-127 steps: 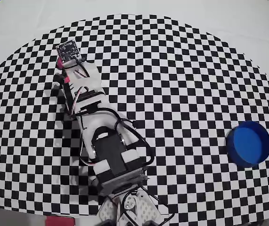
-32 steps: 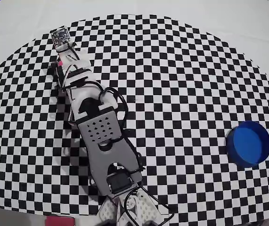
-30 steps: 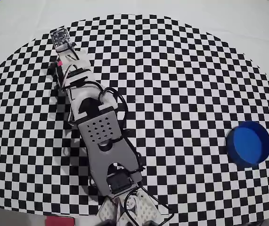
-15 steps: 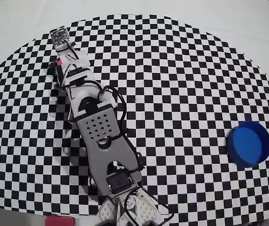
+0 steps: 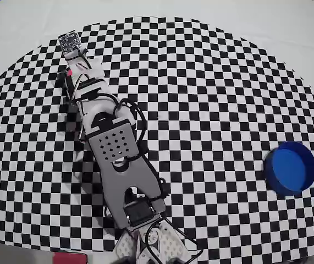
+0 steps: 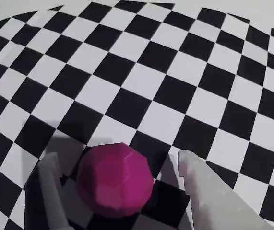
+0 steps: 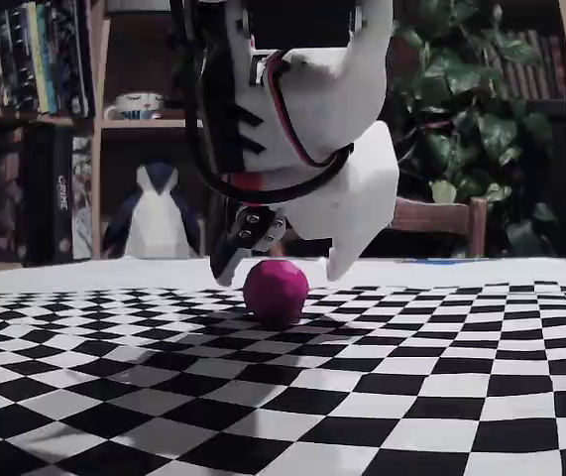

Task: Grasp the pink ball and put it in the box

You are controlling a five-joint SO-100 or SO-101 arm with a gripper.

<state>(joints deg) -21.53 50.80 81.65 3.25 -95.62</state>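
Checkered mat, wooden bookshelf with books, penguin figure, leafy houseplant, possibly a wooden chair back, dim light.

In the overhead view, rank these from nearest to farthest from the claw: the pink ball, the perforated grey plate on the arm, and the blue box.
1. The pink ball: at the claw, upper left of the checkered mat, mostly hidden under it.
2. The perforated grey plate: down the arm, left of centre.
3. The blue box: far right edge of the mat.
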